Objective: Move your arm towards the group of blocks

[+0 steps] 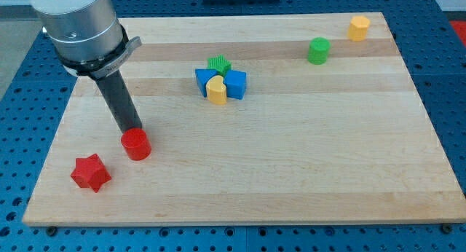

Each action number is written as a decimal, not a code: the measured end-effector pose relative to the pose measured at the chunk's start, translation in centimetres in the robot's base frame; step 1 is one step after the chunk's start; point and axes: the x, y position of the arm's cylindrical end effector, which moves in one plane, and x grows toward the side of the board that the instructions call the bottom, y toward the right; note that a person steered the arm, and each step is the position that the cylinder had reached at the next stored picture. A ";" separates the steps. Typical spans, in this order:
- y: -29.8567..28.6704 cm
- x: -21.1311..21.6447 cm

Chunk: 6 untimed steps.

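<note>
blocks grouped (220,82) at view's top-centre; my tip (133,133) touches red cylinder (136,145).

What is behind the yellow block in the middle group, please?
Behind the yellow heart block stand blue blocks on both sides and a green star block toward the view's top. The star's lower part is covered.

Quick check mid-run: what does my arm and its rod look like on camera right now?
Your arm shows as a fat, light grey cylinder with a black collar under it, carrying a small bracket on the view's right. From the collar a straight, dark, matte rod runs down. My tip is hidden behind the red cylinder. No cables are visible.
</note>
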 end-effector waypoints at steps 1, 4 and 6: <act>0.0 -0.1; 5.2 -4.5; 12.3 -4.1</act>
